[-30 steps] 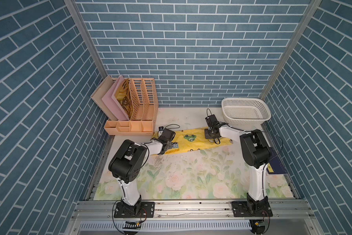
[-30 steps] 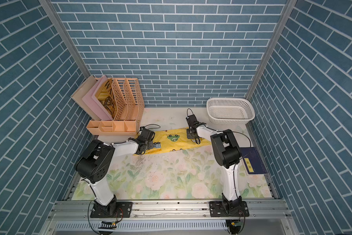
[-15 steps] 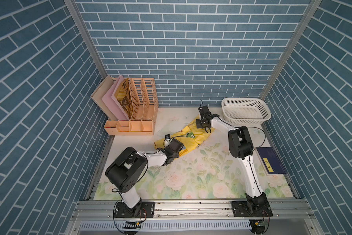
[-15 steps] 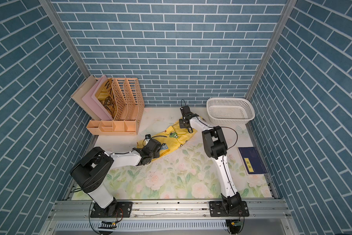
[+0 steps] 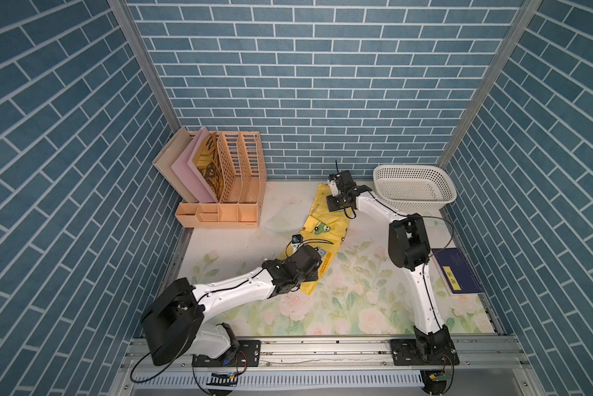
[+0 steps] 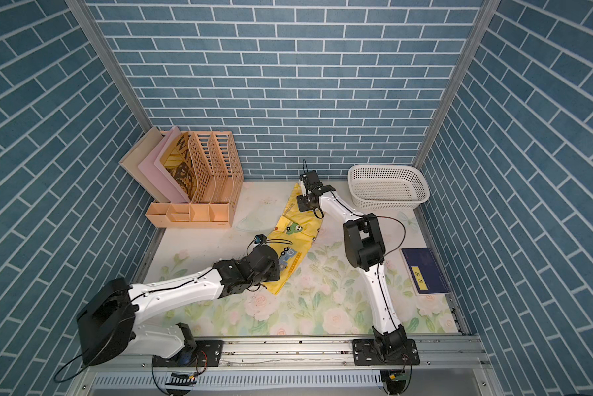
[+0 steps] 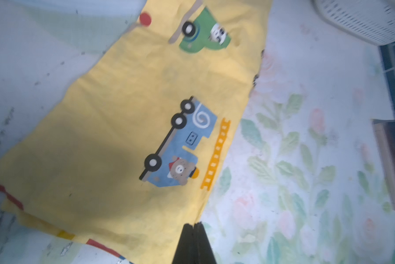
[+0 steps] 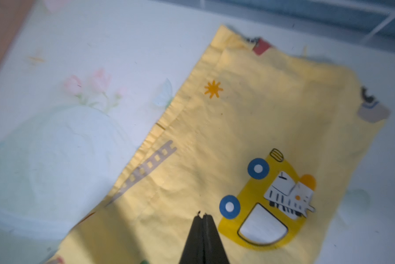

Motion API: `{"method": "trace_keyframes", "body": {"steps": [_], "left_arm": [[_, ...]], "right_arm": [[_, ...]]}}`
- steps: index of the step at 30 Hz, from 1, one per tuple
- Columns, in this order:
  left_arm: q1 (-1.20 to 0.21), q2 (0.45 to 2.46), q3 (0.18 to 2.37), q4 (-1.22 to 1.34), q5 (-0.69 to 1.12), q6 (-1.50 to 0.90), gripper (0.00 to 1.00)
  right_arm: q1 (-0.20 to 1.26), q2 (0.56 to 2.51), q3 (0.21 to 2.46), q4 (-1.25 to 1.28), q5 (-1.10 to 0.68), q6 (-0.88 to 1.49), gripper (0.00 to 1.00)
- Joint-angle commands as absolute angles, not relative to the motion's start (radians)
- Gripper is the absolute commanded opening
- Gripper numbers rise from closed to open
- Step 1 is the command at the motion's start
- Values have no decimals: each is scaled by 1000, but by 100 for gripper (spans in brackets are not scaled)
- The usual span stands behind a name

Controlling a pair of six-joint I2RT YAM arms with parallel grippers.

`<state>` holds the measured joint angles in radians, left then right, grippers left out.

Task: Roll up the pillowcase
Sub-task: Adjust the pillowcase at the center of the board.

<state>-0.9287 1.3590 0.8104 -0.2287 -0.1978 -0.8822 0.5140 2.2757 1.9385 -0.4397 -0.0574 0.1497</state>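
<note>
Counter [image 5: 356, 308]: floral-covered. Pillowcase [image 5: 324, 230]: flat and unrolled, a long strip lying diagonally from far centre toward mid-counter. Left gripper [image 7: 193, 225]: jaws closed, tips at the strip's near edge. Right gripper [image 8: 202, 216]: jaws nearly closed over its far end. Whether either pinches cloth: cannot tell.

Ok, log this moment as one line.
pillowcase: flat, not yet rolled | left gripper: shut, at its near end | right gripper: nearly shut, over its far end

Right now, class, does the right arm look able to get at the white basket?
Probably yes: the right hand is nearly shut above the pillowcase's far end, close beside the basket, and nothing stands between them.
</note>
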Motion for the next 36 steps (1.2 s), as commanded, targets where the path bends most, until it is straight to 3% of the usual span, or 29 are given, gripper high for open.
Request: {"method": "trace_keyframes", "body": {"steps": [1, 3, 5, 7, 11, 14, 17, 24, 36], "left_arm": [[-866, 1357, 858, -264, -249, -792, 0], [-748, 1326, 838, -237, -215, -772, 0], [-637, 1277, 783, -153, -205, -749, 0], [-556, 1270, 770, -114, -245, -698, 0], [-446, 1344, 817, -143, -273, -639, 0], [-366, 1341, 785, -85, -246, -644, 0], [-348, 1321, 761, -74, -324, -649, 0], [-347, 1280, 685, -69, -316, -638, 0], [-402, 1191, 565, -141, -296, -635, 0]], "right_arm": [[552, 2050, 1720, -259, -132, 140, 12], [602, 1937, 1537, -135, -149, 159, 10], [675, 1852, 1388, -62, -87, 177, 1], [759, 1804, 1293, -43, 12, 175, 0], [874, 1816, 1276, -90, 45, 184, 0], [940, 1882, 1330, -146, -29, 181, 0], [981, 1938, 1337, -152, -92, 177, 0], [1019, 1999, 1314, -213, -121, 88, 0], [1019, 1872, 1085, -258, -185, 37, 0]]}}
